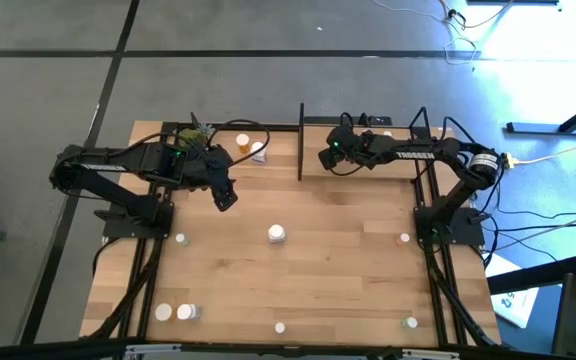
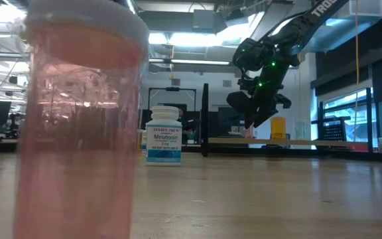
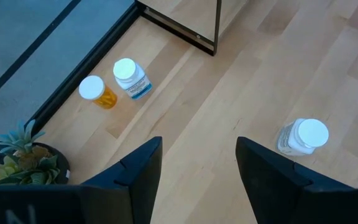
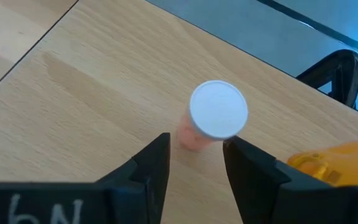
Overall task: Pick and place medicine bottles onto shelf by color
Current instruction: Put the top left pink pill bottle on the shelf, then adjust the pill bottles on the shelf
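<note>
Early stage. Right gripper (image 4: 194,163), jaws apart and empty, hovers over a pink bottle (image 4: 211,119) standing on the shelf (image 1: 368,172). Left gripper (image 3: 199,168), also released, waits above the table (image 1: 348,280), where about 9 bottles remain scattered.

Eleven bottles (image 1: 277,233), one shelf (image 1: 368,160), one plant (image 1: 196,133).

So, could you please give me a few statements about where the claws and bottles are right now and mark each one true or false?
1. The left claw holds a bottle. False: it is open and empty.
2. An orange bottle and a white bottle with a blue label stand side by side. True.
3. The right claw is above a pinkish bottle with a white cap. True.
4. The potted plant stands on the shelf. False: it stands on the table.
</note>
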`<state>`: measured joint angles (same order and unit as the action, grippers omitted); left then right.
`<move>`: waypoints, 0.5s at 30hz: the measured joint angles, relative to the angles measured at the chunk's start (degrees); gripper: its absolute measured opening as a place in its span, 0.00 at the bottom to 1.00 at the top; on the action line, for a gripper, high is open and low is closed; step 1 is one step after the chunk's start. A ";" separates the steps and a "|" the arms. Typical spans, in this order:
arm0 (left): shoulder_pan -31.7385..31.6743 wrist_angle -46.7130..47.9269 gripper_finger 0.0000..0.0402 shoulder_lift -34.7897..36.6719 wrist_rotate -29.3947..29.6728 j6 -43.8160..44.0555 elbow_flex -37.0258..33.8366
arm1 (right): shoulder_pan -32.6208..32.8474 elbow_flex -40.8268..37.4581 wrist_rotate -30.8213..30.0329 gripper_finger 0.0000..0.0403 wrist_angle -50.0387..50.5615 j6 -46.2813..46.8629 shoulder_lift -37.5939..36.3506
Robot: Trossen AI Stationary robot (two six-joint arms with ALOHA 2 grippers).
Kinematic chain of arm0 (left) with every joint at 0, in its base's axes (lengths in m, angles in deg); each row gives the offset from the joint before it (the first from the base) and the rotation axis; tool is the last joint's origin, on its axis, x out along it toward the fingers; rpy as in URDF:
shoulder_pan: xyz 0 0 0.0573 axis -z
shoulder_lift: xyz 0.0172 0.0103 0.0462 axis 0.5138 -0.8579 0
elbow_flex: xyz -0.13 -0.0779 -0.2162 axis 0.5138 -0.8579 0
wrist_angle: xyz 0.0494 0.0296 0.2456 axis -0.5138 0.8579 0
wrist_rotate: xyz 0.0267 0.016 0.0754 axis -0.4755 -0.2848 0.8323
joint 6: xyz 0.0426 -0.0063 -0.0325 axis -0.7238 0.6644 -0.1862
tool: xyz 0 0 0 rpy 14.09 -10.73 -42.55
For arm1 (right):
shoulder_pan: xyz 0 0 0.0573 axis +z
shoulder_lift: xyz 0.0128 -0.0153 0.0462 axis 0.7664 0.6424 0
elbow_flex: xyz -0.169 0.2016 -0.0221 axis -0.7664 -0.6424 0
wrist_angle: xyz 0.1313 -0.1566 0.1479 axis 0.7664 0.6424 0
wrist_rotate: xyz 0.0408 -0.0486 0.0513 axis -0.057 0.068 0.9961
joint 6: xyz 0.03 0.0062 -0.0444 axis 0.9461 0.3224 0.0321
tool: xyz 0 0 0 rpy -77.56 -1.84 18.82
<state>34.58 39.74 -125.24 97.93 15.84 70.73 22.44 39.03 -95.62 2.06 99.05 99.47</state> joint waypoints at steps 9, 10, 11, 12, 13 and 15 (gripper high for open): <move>0.00 0.00 0.50 0.00 0.00 0.00 0.00 | -2.02 0.00 3.69 0.40 0.01 0.28 0.00; 0.00 -0.01 0.50 0.01 0.00 0.00 0.00 | -2.21 0.00 4.14 0.41 0.00 0.28 0.00; -0.01 -0.01 0.50 0.00 0.00 0.00 0.00 | -2.34 0.00 4.27 0.42 0.02 0.28 0.00; 0.00 0.00 0.50 0.02 -0.01 0.00 0.00 | -2.32 0.00 4.37 0.43 0.02 0.31 0.00; 0.00 -0.02 0.50 0.00 0.00 0.00 0.00 | -2.36 0.00 4.52 0.44 0.02 0.51 0.00; 0.00 0.00 0.50 0.00 0.01 0.00 0.00 | -2.31 0.00 4.58 0.45 -0.02 0.53 0.00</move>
<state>34.58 39.74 -125.24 97.95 15.84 70.73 20.13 39.03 -91.04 2.04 99.58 99.47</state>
